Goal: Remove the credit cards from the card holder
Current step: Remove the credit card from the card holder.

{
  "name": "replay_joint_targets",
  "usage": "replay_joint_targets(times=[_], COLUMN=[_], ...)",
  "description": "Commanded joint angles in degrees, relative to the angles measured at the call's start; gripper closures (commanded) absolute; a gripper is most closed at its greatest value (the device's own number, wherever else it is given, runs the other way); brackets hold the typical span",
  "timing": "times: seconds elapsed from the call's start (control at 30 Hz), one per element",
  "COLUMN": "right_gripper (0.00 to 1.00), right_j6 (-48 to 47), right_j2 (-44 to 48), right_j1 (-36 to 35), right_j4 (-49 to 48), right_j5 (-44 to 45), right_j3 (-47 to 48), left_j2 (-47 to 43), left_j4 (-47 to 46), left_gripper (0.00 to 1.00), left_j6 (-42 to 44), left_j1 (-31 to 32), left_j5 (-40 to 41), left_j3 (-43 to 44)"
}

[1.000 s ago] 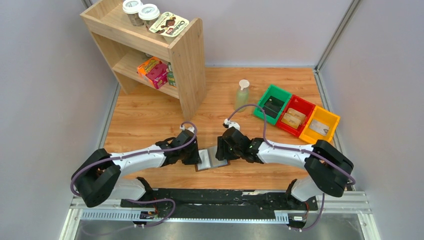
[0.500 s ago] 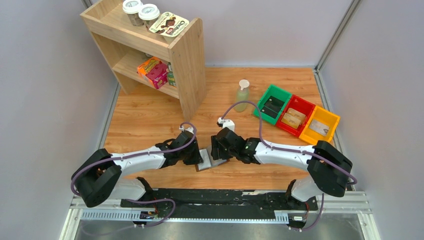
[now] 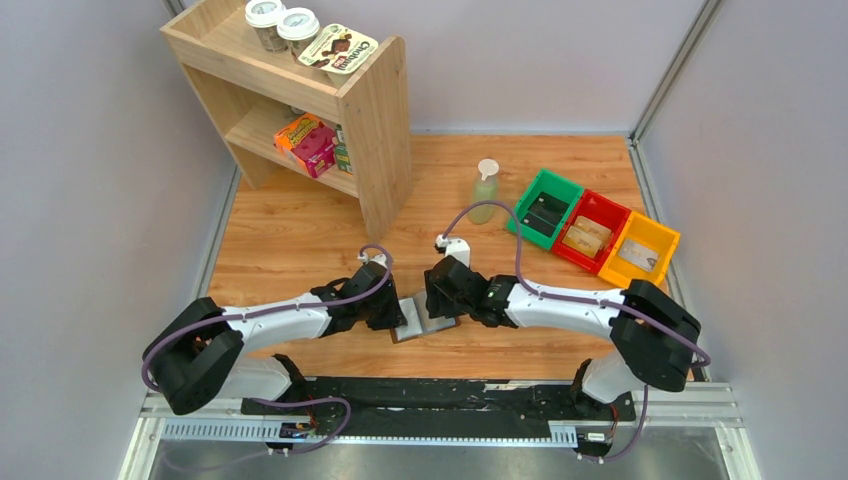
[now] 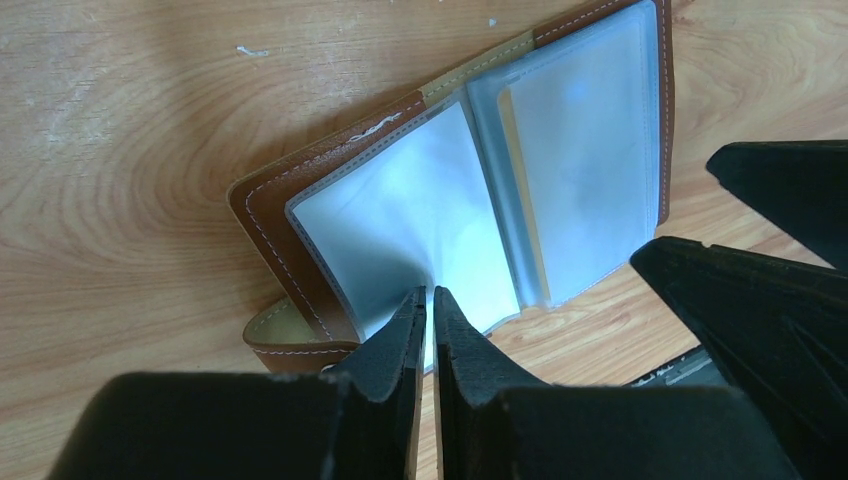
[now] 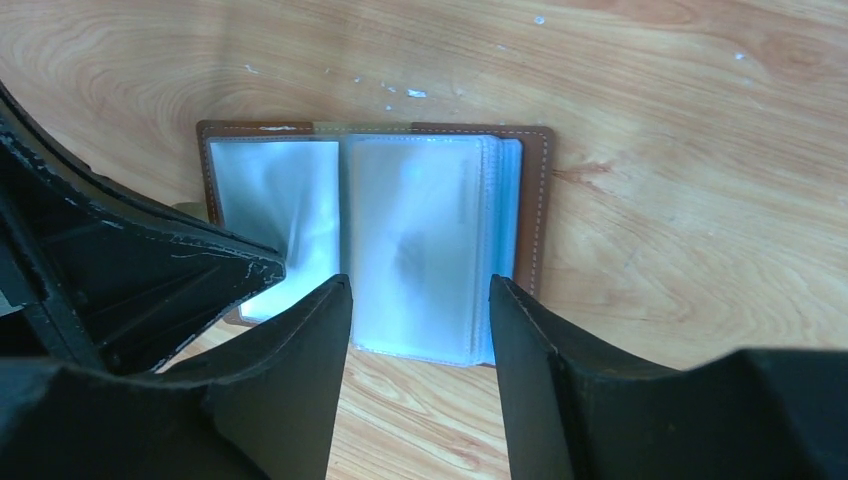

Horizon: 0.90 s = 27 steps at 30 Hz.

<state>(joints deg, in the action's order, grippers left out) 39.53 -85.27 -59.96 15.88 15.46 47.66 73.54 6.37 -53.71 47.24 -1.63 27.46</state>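
Note:
The brown leather card holder [image 3: 417, 320] lies open on the table between my two grippers. Its clear grey-blue sleeves are fanned out in the left wrist view [image 4: 270, 230]. My left gripper [image 4: 430, 295] is shut on the near edge of one clear sleeve page, and it shows in the top view [image 3: 397, 318]. A tan-gold card [image 4: 522, 190] shows edge-on inside the right stack of sleeves. My right gripper [image 5: 420, 285] is open and empty, hanging just above the near edge of the right stack. The holder's brown rim [image 5: 543, 200] shows beyond it. The right gripper [image 3: 438, 303] sits over the holder's right half.
Green [image 3: 545, 206], red [image 3: 592, 232] and yellow [image 3: 640, 248] bins stand at the right, each with a card in it. A pale bottle [image 3: 485, 190] stands left of the bins. A wooden shelf [image 3: 375, 130] with boxes and jars stands at the back left.
My right gripper has moved left, over the holder's right half. My left gripper has stayed on the sleeve and hardly moved.

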Motion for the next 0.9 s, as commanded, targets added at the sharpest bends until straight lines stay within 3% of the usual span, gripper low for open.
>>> replay_joint_targets(times=[0.0, 0.53, 0.7, 0.87], right_gripper=[0.46, 0.49, 0.36, 0.29], right_j6=[-0.33, -0.06, -0.15, -0.85], right_j2=[-2.08, -5.26, -2.71, -1.12], right_j1=[-0.33, -0.33, -0.33, -0.42], right_j4=[-4.10, -4.98, -4.80, -3.66], right_j5=[-2.10, -5.44, -5.62, -4.30], right_j3=[0.85, 1.56, 1.56, 2.00], left_j2=[1.08, 0.64, 0.99, 1.17], left_j4=[1.63, 1.45, 1.19, 1.10], left_gripper=[0.86, 0.87, 0.87, 0.87], left_j6=[0.01, -0.34, -0.43, -0.43], left_j1=[0.39, 0.39, 0.48, 0.39], left_j5=[0.84, 0.49, 0.40, 0.31], left_j3=[-1.71, -1.80, -1.80, -1.89])
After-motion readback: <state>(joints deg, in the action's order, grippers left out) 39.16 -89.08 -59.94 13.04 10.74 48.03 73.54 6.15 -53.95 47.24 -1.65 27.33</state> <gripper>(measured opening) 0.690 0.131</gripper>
